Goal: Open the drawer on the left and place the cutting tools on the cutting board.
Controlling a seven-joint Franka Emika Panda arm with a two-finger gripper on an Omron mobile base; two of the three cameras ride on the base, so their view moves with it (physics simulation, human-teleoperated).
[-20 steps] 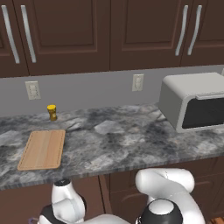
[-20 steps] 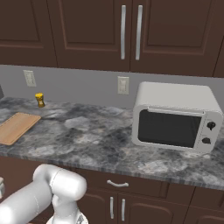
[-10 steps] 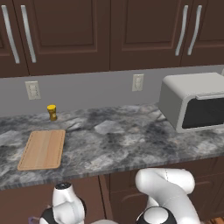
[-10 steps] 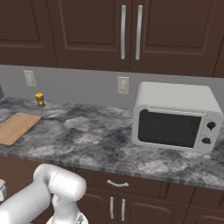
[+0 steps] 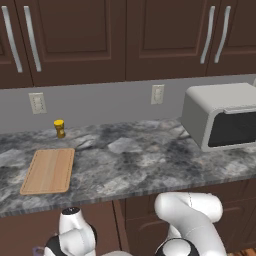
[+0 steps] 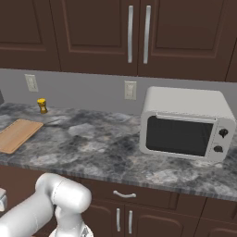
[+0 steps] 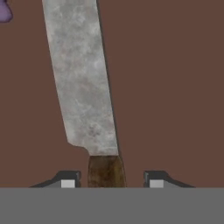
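The knife (image 7: 83,83) lies flat on a brown wooden surface, its mottled silver blade running up the hand view and its dark brown handle at the bottom. A bit of the purple-handled tool (image 7: 4,11) shows at the top left corner. The cutting board (image 5: 49,170), light tan with rounded corners, lies flat on the grey stone tabletop (image 5: 145,165) at its left, bare on top

Knife (image 7: 85,83) handle between fingers (image 7: 68,180), gaps either side; bare brown floor beyond; purple tool (image 7: 4,11) well apart.
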